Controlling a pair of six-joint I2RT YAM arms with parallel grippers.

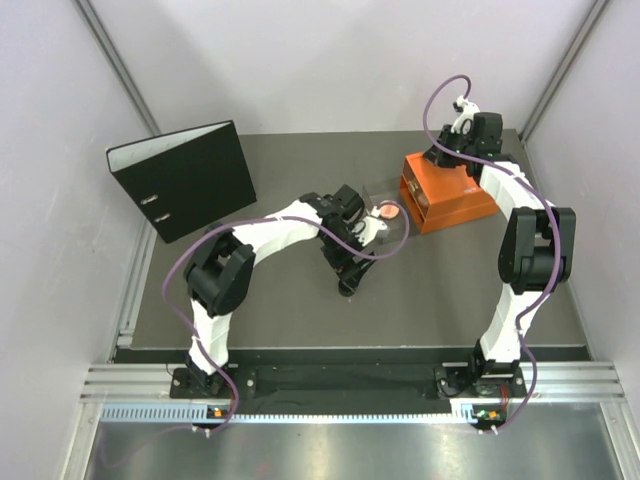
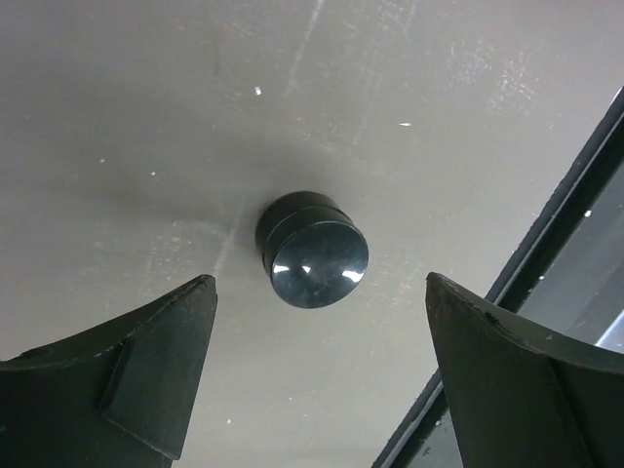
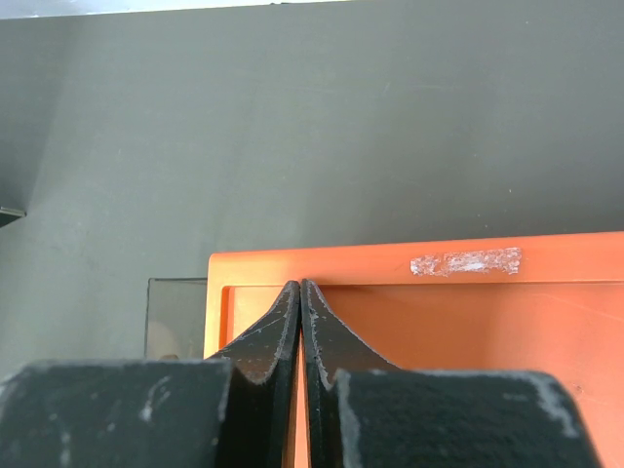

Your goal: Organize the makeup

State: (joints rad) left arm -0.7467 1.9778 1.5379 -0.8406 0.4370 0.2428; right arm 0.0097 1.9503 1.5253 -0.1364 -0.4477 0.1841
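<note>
Two spread fingers (image 2: pixel 146 370) of the left gripper (image 2: pixel 320 288) are being poised astride the black jar (image 2: pixel 312 252), 8 o'clock from the orange box (image 1: pixel 452 205) under the clenched, empty right gripper (image 3: pixel 300 292); by an uneven squeeze it could be skidded away.

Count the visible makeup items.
2. A small black round jar lies below the open left gripper; a round pink compact sits left of the orange wooden box. Others may be hidden.

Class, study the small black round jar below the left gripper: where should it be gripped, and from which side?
Grip the small black round jar by its curved side wall, coming down from above: it seems to stand upright, glossy top up, and centred between the open fingers of the left gripper.
</note>
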